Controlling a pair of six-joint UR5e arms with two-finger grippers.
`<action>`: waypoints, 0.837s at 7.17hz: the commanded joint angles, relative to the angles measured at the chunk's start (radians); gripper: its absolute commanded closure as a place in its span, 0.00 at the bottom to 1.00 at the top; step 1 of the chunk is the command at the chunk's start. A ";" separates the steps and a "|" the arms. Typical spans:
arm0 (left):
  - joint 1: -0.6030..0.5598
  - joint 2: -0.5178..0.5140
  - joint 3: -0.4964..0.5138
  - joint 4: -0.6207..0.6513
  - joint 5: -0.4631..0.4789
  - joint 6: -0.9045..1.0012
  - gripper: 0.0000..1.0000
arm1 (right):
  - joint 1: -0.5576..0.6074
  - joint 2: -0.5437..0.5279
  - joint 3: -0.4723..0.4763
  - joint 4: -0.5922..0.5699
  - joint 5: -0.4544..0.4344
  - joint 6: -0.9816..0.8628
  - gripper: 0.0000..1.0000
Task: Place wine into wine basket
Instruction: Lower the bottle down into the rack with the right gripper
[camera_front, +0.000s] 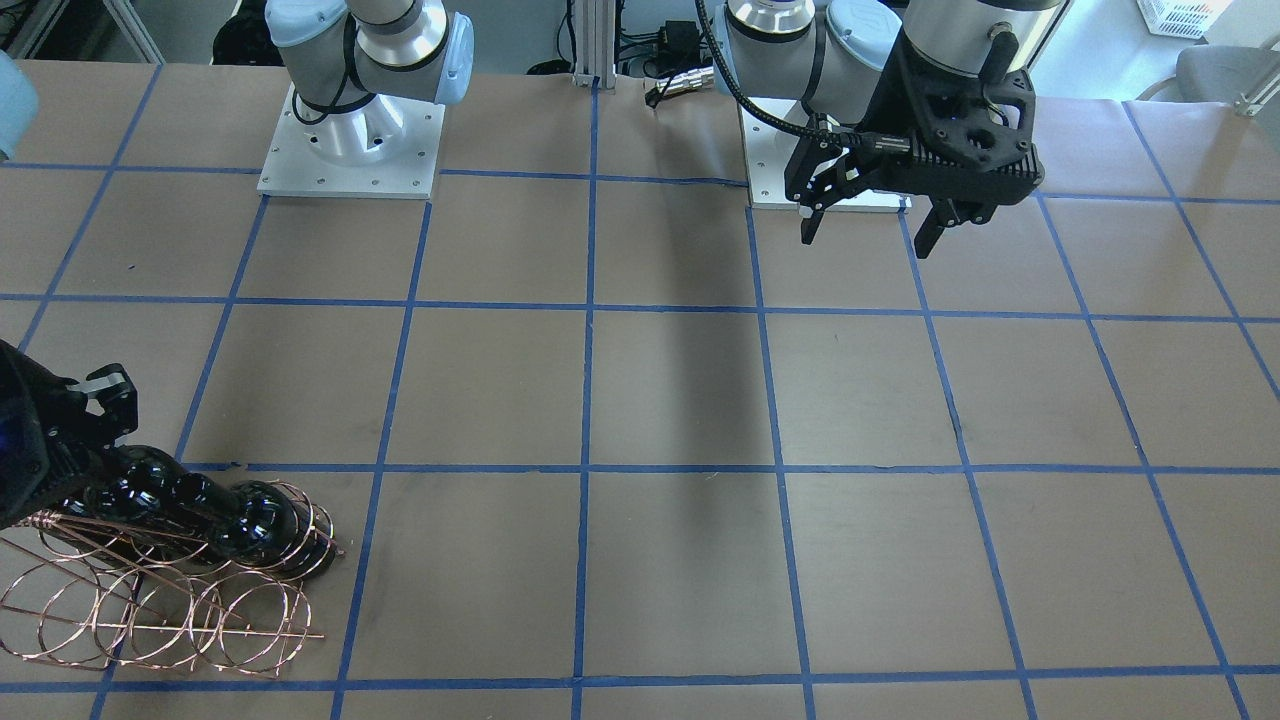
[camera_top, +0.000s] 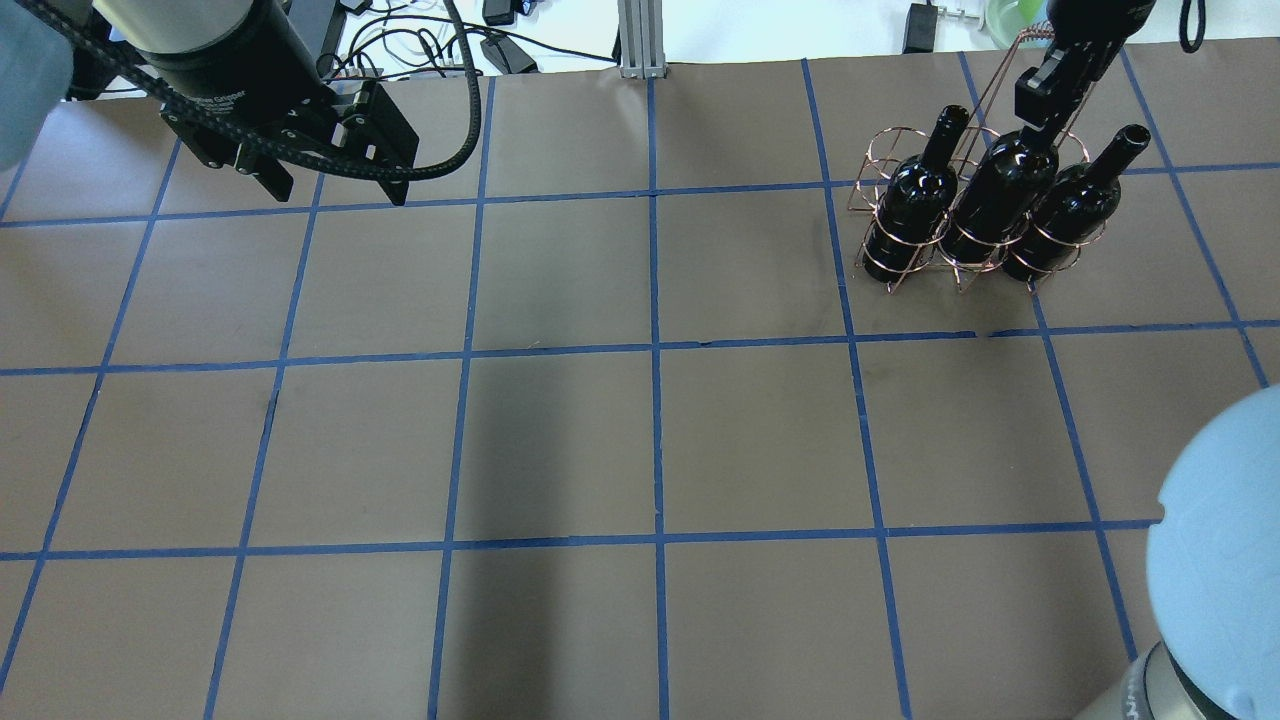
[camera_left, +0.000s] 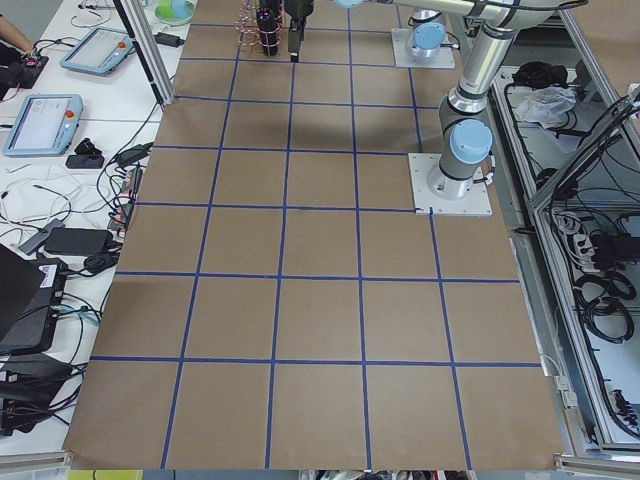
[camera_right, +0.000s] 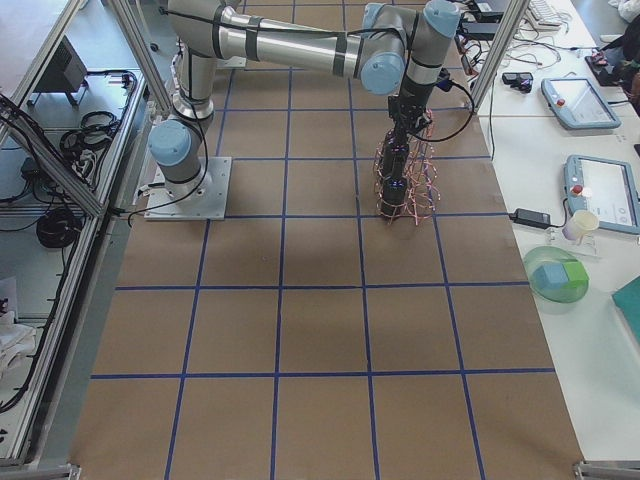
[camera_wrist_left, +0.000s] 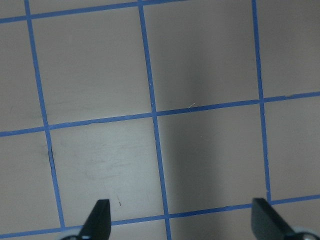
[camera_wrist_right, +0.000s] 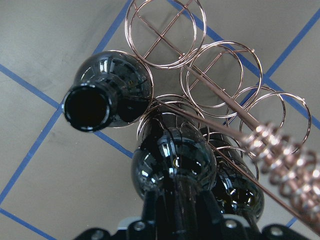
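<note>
Gripping neck of middle wine (camera_top: 1000, 195), right gripper (camera_top: 1035, 115) had jaws closed on glass just above shoulders. Bottle stood upright in middle ring of wine basket (camera_front: 160, 625), far right on table (camera_top: 650, 440), between left bottle (camera_top: 910, 200) and right bottle (camera_top: 1075, 210). Left gripper (camera_top: 338, 188) hung wide open, holding nothing, above far-left table.

Judgement: glass bottle probably heavy, rigid, glossy and slippery, breakable. Narrow neck suited fingers, yet could slide. Thin wire basket looked light and might shift if nudged.
</note>
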 joint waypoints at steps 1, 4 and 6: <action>0.000 0.000 0.000 0.000 -0.001 0.000 0.00 | 0.000 0.001 0.018 -0.003 -0.002 0.001 1.00; 0.000 0.000 0.000 0.000 0.001 0.000 0.00 | 0.000 0.001 0.047 -0.008 -0.025 0.001 1.00; 0.000 0.002 0.000 0.000 0.002 0.000 0.00 | 0.000 0.000 0.081 -0.036 -0.027 0.001 0.96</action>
